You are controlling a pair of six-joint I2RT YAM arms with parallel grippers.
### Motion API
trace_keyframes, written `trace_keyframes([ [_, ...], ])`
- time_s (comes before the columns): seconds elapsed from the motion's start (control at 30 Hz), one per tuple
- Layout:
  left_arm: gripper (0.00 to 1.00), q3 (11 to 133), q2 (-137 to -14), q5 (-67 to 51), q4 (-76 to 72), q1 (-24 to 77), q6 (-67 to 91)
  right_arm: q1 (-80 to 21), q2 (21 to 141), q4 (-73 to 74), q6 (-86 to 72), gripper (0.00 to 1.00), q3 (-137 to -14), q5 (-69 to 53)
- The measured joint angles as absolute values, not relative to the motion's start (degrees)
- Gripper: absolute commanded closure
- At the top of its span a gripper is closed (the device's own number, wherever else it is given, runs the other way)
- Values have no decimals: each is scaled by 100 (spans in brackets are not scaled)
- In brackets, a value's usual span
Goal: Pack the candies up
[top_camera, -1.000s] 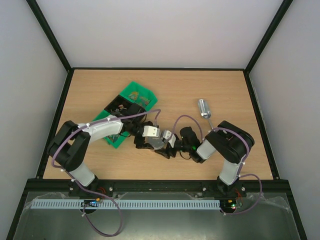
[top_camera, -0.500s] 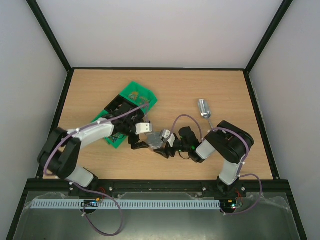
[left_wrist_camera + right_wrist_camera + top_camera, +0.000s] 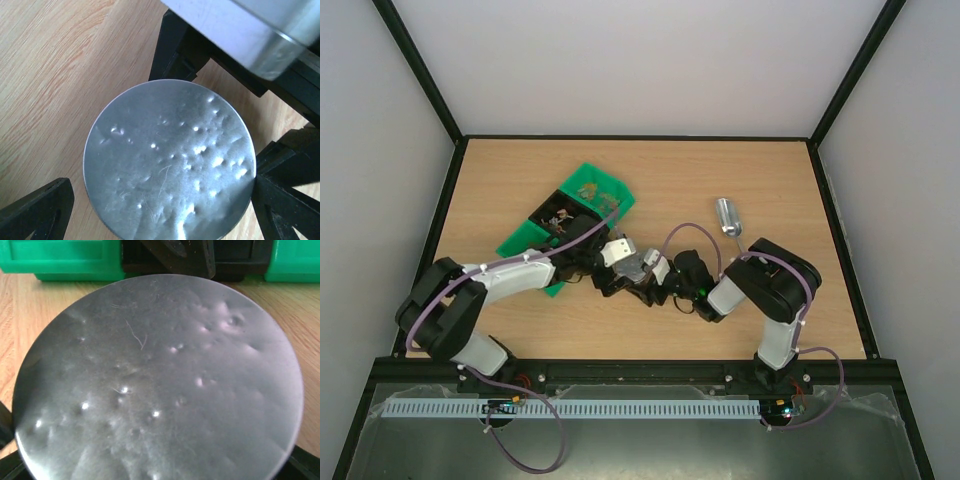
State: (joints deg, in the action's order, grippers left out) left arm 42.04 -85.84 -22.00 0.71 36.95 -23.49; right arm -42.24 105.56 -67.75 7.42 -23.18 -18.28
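Note:
A round silver lid sits low over the table between both grippers. My right gripper is shut on it, and the dented lid fills its view, with the fingers only at the bottom corners. My left gripper stands open around the lid. Its left finger is apart from the rim and its right finger is close beside it. The candies lie in a far compartment of the green tray. The candies do not show in the wrist views.
A metal scoop lies on the table right of centre, beyond the right arm. The green tray's wall runs close behind the lid in the right wrist view. Purple cables loop over both arms.
My left jaws have spread wider. The left gripper drew back toward the tray, then came back to the lid. The lid and right gripper have shifted slightly toward the far side.

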Motion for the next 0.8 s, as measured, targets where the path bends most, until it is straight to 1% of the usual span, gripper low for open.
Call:
trace_keyframes([
  [0.37,6,4423,-8906,-2051,-60,3765,-2335,-4202,10578,-6790,714,53,-2351,-1645],
  [0.6,7,4641,-8956,-2488,502,3667,-3247,-4195,10556,-6845,1083,54,-2246,-2012],
  [0.8,11,5229,-9341,-3245,1503,3400,-4462,-4174,10488,-6823,1264,56,-2163,-2281],
])
